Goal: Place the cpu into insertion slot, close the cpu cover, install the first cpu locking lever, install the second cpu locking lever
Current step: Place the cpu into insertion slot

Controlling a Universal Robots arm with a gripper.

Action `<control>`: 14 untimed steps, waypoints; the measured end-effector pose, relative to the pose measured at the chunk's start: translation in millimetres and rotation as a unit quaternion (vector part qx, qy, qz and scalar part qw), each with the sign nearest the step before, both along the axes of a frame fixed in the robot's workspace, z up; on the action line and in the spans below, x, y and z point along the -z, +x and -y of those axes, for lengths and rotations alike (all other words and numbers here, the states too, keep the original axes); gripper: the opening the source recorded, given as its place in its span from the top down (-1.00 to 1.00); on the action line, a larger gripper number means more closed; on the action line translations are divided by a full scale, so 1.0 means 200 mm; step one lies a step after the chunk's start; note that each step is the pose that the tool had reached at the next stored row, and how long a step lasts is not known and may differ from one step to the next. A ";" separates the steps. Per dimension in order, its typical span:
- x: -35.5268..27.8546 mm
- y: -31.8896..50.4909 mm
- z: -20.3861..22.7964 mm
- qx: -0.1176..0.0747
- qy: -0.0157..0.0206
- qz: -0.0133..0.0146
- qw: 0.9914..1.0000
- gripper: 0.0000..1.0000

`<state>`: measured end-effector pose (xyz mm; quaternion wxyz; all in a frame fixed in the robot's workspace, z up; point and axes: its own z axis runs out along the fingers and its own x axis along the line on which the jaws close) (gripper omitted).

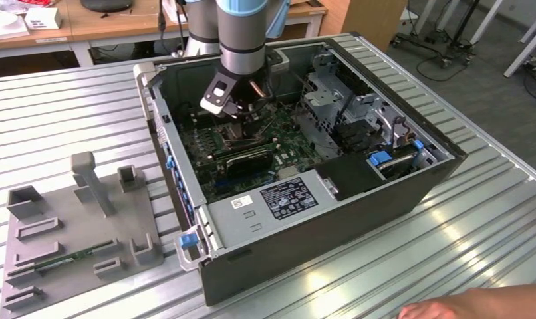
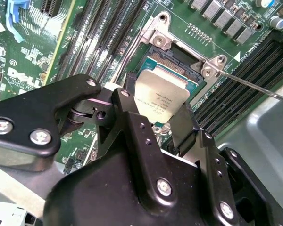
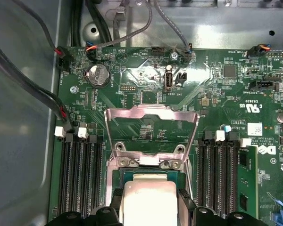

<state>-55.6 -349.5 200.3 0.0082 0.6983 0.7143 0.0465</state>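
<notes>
My gripper (image 1: 239, 118) reaches down into the open computer case and is shut on the cpu (image 2: 161, 94), a square chip with a dull silver top pinched by two opposite edges between the black fingers (image 2: 183, 123). The cpu (image 3: 148, 202) sits right over the insertion slot (image 2: 175, 58), whose dark contact field and silvery rim show beyond the chip's edge. I cannot tell whether the chip rests in the slot or hovers just above it. The cpu cover (image 3: 151, 112) stands swung open on its hinge behind the slot. A thin locking lever (image 2: 254, 87) sticks out to the side, unlatched.
Long black memory slots (image 3: 80, 174) flank the socket on both sides. Cables (image 3: 47, 94) run along the case wall. A drive cage (image 1: 339, 113) and power supply (image 1: 286, 196) crowd the case. A grey fixture (image 1: 82, 226) lies at the exterior view's left, a person's hand (image 1: 454, 309) at the lower right.
</notes>
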 end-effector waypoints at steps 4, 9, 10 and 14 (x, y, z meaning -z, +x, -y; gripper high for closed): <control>0.011 -0.003 -0.005 0.000 0.000 0.000 1.000 -0.08; 0.029 -0.006 -0.011 0.001 0.000 -0.001 1.000 -0.08; 0.031 -0.006 -0.013 0.001 0.000 -0.001 1.000 -0.08; 0.035 -0.007 -0.021 0.001 0.000 -0.001 1.000 -0.08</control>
